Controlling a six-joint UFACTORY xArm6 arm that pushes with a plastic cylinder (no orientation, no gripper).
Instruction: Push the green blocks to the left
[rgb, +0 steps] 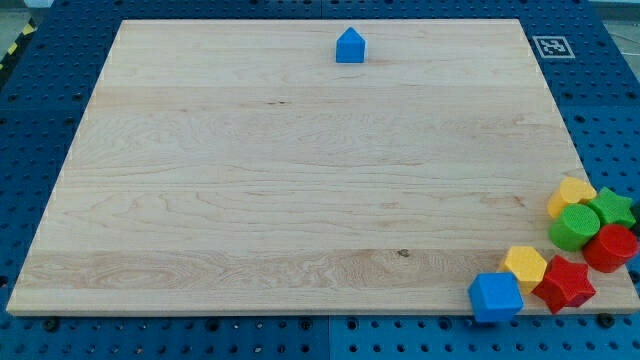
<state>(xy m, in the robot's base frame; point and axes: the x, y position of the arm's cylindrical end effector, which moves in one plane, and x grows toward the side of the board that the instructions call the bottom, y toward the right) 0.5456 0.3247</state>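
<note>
Blocks are gathered at the lower right corner of the wooden board (300, 200), with a single exception near the view's top. My tip is partly shown at the right edge of the view, just right of the green star, but nothing sure can be said of any hold or contact.

Two green blocks are seen at the right edge. The green cylinder (574, 226) is set between the yellow block (573, 192) above it and the red cylinder (610, 247) to its lower right, touching both as far as can be judged. The green star (612, 207) is placed just right of the green cylinder, against the board's right edge, and is partly overlapped by the red cylinder below it.

Lower down, a yellow hexagonal block (526, 265) is flanked by a blue block (495, 297) at its lower left and a red star (565, 283) at its right; all three appear to be touching.

A blue house-shaped block (350, 46) is found alone near the top edge, well apart from the rest. A square printed marker (551, 46) is fixed at the top right corner.
</note>
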